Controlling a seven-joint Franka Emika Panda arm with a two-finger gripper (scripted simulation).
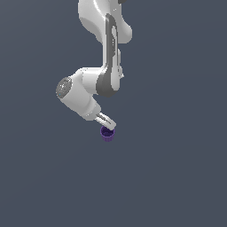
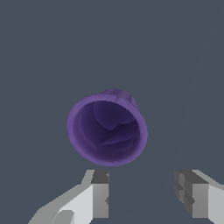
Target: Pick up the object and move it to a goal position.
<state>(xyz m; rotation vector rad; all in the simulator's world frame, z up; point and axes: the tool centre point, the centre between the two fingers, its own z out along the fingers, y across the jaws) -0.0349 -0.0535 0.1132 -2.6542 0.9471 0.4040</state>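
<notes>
The gripper [image 2: 142, 197] hangs just beside the purple cup [image 2: 107, 129], jaws apart, fingertips [image 1: 111, 125] near the rim.

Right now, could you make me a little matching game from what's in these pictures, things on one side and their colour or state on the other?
Things:
1. purple cup
2. gripper
3. arm
4. ground

Colour or state:
A. plain dark grey-blue
B. open, jaws apart, nothing between them
C. white with grey parts
D. hollow mouth faces the wrist camera

Pairs: 1-D, 2-B, 3-C, 4-A
</notes>
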